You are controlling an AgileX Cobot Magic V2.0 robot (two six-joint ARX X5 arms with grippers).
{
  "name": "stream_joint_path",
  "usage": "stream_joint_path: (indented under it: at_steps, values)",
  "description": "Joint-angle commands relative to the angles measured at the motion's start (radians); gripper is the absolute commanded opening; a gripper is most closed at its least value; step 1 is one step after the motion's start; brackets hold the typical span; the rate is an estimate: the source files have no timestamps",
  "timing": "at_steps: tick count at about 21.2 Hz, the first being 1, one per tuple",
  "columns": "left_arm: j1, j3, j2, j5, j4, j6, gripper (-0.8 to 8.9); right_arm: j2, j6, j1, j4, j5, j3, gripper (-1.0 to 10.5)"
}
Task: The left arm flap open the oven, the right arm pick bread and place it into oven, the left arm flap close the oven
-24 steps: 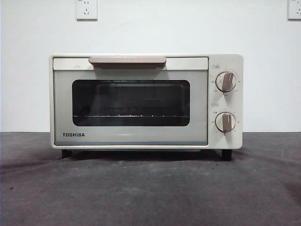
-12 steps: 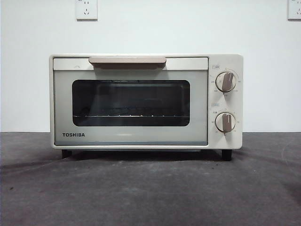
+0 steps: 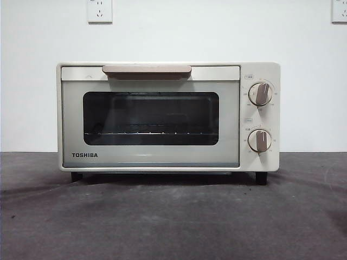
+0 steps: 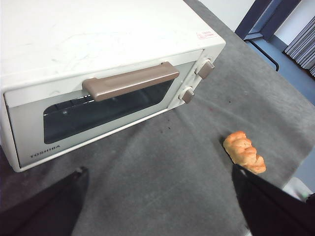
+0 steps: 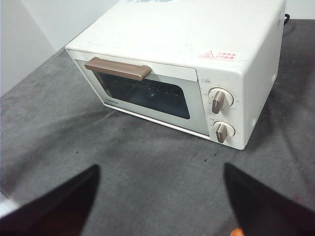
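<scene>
Oven (image 3: 168, 116) stood on the grey table (image 3: 173, 216) with its door shut, beige bar handle (image 3: 147, 70) at the top edge, dark glass window (image 3: 150, 118) showing the wire rack (image 3: 146, 132) inside, two knobs (image 3: 260, 93) on the control panel. Bread (image 4: 244, 152) lay on the table in front of the oven, off toward its knob side and well apart from it. Left gripper (image 4: 162, 206) hung above the table before the oven, jaws spread wide and holding nothing. Right gripper (image 5: 160, 204) likewise hung before the oven front, jaws wide apart and empty. Neither gripper touched the oven or the bread.
</scene>
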Motion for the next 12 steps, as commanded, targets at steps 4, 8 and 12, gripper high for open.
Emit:
stream_joint_path:
  at_steps: [4,8,12]
  values:
    - [-0.004,0.023,0.006,0.002,0.018,0.017,4.92,0.006,0.029,0.003,0.007,-0.001,0.017,4.8]
    - [-0.004,0.023,0.006,0.002,0.018,0.017,4.92,0.008,0.075,0.003,-0.005,0.0,0.017,4.8]
    - [-0.004,0.023,0.006,0.002,0.019,0.016,4.92,0.034,0.106,0.003,-0.079,0.006,0.017,4.8]
